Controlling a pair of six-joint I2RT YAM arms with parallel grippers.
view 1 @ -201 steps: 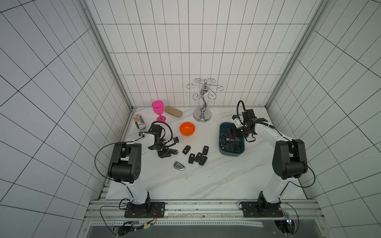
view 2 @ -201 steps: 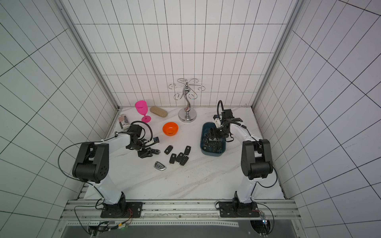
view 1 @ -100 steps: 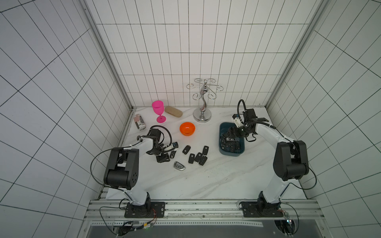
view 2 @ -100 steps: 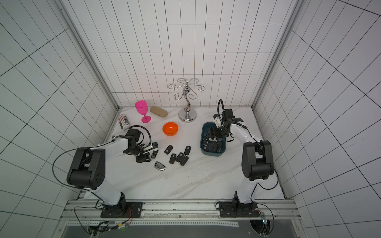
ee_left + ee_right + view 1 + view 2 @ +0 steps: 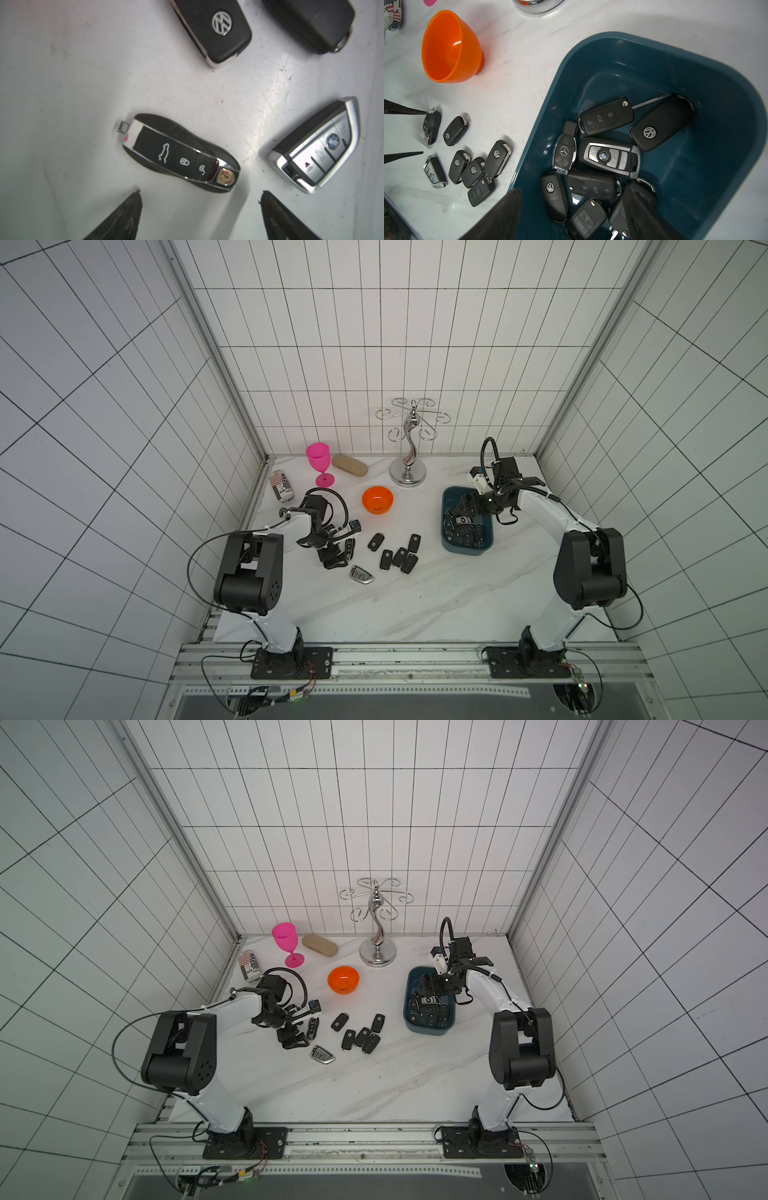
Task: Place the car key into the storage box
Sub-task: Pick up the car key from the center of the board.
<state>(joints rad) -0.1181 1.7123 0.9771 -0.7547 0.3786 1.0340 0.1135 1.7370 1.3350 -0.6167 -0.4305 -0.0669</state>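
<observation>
Partly, storage box (image 5: pixel 467 550) behind right pincer (image 5: pixel 457 512).

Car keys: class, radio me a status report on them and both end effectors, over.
Left end effector open by Porsche key, not gripping. Right end effector open over box, keys inside. Silver key close by, apart.
</observation>
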